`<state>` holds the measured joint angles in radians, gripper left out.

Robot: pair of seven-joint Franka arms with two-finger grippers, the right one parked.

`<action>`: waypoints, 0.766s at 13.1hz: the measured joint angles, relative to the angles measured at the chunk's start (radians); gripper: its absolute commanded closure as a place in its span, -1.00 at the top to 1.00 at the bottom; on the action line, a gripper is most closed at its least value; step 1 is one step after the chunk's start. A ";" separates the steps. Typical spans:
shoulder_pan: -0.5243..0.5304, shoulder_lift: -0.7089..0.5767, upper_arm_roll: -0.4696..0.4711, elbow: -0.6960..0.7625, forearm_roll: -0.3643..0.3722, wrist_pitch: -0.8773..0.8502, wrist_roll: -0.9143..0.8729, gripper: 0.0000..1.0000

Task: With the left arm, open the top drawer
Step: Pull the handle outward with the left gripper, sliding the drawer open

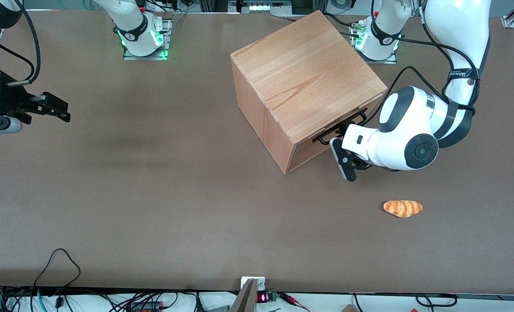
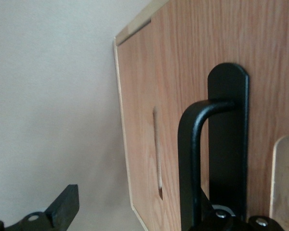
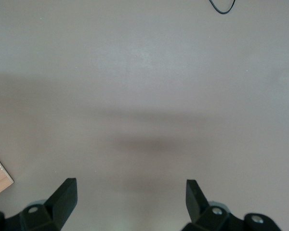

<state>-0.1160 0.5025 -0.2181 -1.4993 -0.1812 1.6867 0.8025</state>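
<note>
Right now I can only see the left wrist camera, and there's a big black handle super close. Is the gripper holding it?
Observer: Not yet. The front view shows the gripper open in front of the top drawer, with one finger up at its black bar handle.
Operator: Is the drawer sticking out a bit?
Observer: It doesn't look like it. Its front looks level with the beech cabinet.
Operator: Is there anything else on the table?
Observer: Yes, a croissant lies on the table, nearer to the front camera than the gripper.
</note>
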 measured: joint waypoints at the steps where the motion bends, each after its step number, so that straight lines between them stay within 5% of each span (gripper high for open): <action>1: 0.001 0.000 0.004 0.000 0.000 0.012 0.010 1.00; 10: 0.035 0.015 0.016 0.020 -0.001 0.063 0.015 1.00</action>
<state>-0.0805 0.5179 -0.2025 -1.4798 -0.1820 1.7495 0.8171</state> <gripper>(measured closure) 0.000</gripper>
